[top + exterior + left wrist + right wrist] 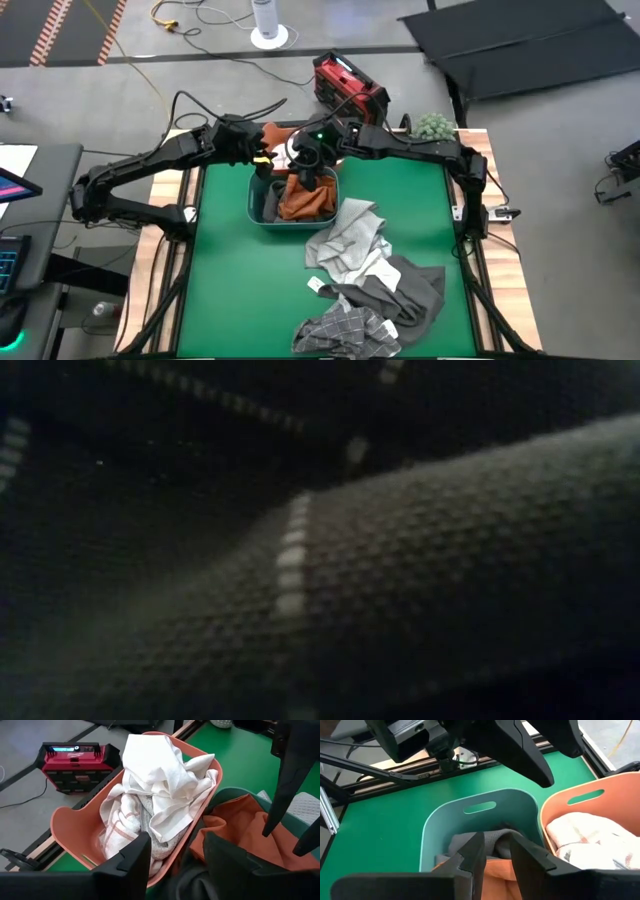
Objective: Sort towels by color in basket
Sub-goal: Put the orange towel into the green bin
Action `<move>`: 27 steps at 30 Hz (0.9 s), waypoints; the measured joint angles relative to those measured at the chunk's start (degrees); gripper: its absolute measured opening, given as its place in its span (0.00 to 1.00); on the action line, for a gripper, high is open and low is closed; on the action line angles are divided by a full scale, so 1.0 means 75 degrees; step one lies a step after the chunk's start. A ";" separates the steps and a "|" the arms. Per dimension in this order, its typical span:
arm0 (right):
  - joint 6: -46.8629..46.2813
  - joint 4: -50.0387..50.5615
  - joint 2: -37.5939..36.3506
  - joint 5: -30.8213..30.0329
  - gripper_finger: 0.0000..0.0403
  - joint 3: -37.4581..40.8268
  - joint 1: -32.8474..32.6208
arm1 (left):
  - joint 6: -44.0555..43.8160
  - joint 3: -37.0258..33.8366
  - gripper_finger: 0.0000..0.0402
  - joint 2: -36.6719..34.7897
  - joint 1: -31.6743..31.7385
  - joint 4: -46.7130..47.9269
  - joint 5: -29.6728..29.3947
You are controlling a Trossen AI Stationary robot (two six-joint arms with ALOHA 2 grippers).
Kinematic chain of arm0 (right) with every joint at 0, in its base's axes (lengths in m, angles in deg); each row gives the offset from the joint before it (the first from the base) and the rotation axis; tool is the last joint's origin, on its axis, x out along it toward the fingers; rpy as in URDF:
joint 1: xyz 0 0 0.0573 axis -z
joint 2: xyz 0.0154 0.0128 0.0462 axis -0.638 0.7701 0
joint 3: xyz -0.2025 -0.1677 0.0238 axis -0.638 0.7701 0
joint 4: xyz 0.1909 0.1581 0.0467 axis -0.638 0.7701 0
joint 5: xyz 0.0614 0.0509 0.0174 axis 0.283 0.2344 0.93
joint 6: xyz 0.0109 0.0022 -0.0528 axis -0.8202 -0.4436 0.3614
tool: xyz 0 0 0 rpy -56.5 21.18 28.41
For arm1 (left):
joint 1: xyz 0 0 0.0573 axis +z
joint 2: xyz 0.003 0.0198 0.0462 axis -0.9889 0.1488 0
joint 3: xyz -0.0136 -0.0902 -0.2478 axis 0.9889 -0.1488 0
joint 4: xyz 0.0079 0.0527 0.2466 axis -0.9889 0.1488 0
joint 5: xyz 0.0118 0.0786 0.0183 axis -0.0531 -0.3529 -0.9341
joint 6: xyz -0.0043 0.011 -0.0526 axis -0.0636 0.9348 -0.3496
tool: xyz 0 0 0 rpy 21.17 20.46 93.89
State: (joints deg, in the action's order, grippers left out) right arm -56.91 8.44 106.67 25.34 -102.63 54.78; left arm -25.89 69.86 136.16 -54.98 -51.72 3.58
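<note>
Checked cloth (pixel 345 330) lies nearest, at the front edge of the green surface (pixel 220 270), so close to the low camera that it fills that view. Behind it a dark grey towel (pixel 415 290) and a light grey towel (pixel 350 240) sprawl in a loose pile, touching one another and still unsorted.

Farther back stands the teal tub (pixel 480 810), holding a rust towel (pixel 305 200) over a grey one (pixel 495 842). The right gripper (pixel 496 851) hangs just above this tub with its fingers (pixel 470 855) spread a little and nothing between them; it seems to be at the drop-off, with the rust towel already in the tub.

Just beside the teal tub, at the rear, sits the orange tub (pixel 75 825), filled with white towels (pixel 155 785), one with a faint rust check. The left gripper (pixel 172 855) hovers over the near rim of this tub, spread and empty.

Judging by the layout, both arms are waiting over the tubs. The next move calls for one arm to lift clear of the tubs, travel forward to the pile, and pinch a single towel without dragging its neighbours. With both arms crowded over the tubs, they must part carefully.
</note>
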 joint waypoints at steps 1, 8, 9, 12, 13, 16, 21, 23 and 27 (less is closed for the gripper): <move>0.0000 0.0002 0.0000 0.0000 0.29 0.0000 0.0000 | 0.0037 0.0000 0.42 0.0000 0.0000 -0.0016 -0.0002; 0.0053 0.0002 0.0000 0.0000 0.29 0.0000 0.0008 | 0.0073 0.0000 0.41 0.0000 0.0000 -0.0035 -0.0006; 0.0057 0.0002 0.0000 0.0000 0.29 0.0000 0.0008 | 0.0073 0.0000 0.41 0.0000 0.0000 -0.0035 -0.0008; 0.0061 0.0002 0.0000 0.0000 0.29 0.0000 0.0015 | 0.0073 0.0000 0.41 0.0000 0.0000 -0.0033 -0.0009; 0.0062 0.0002 0.0000 0.0000 0.29 0.0000 0.0025 | 0.0073 0.0000 0.41 0.0000 0.0000 -0.0032 -0.0009; 0.0064 0.0002 0.0000 0.0000 0.29 0.0000 0.0050 | 0.0073 0.0000 0.41 0.0000 0.0000 -0.0032 -0.0009; 0.0133 0.0004 0.0000 0.0000 0.29 0.0000 0.0052 | 0.0073 0.0000 0.41 0.0000 0.0000 -0.0032 -0.0012; 0.0177 0.0005 0.0000 0.0000 0.29 0.0000 0.0050 | 0.0073 0.0000 0.41 0.0000 0.0000 -0.0032 -0.0012; 0.0189 0.0005 0.0000 0.0000 0.29 0.0000 0.0050 | 0.0115 0.0000 0.41 0.0000 0.0000 -0.0032 -0.0012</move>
State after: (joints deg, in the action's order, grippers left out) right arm -55.49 8.48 106.67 25.34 -102.63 55.15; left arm -25.03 69.86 136.16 -54.98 -51.96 3.49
